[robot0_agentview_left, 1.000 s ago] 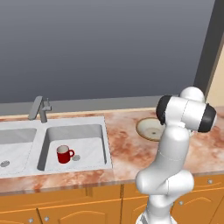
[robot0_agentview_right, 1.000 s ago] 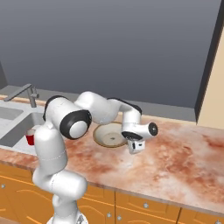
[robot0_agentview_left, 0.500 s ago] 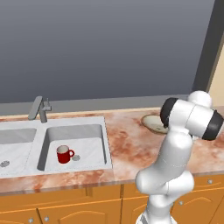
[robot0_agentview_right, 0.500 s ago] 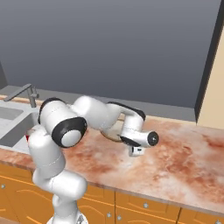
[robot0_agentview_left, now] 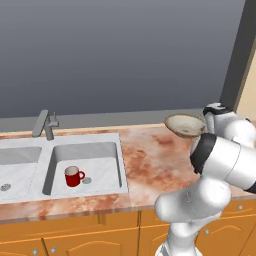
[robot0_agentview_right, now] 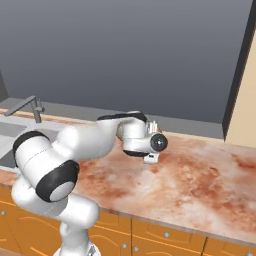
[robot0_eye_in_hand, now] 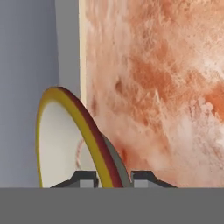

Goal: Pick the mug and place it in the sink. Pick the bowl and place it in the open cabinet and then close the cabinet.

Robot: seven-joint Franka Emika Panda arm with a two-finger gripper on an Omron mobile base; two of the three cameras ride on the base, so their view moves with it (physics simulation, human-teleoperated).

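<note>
The bowl (robot0_agentview_left: pixel 184 125) hangs tilted above the right part of the counter, lifted off the marbled top. My gripper (robot0_agentview_left: pixel 206 122) is shut on its right rim. In the hand view the bowl (robot0_eye_in_hand: pixel 57 140) stands on edge, its yellow-and-red rim pinched between my gripper's (robot0_eye_in_hand: pixel 113 178) two dark fingertips (robot0_eye_in_hand: pixel 85 178). The red mug (robot0_agentview_left: pixel 73 176) stands upright in the right basin of the sink (robot0_agentview_left: pixel 121 167), far to the left of my hand. The cabinet is below the counter.
A grey faucet (robot0_agentview_left: pixel 45 124) rises behind the sink. The reddish marbled counter (robot0_agentview_right: pixel 200 175) stretches right toward a tan wall panel (robot0_agentview_right: pixel 242 100). Orange fronts with silver knobs (robot0_agentview_left: pixel 100 235) run below the counter edge. My white arm (robot0_agentview_right: pixel 90 145) crosses over the counter.
The jaws closed on the bowl's rim. The bowl has come up off the counter, tilted, as the arm swung right and upward. The mug has stayed in the sink.
</note>
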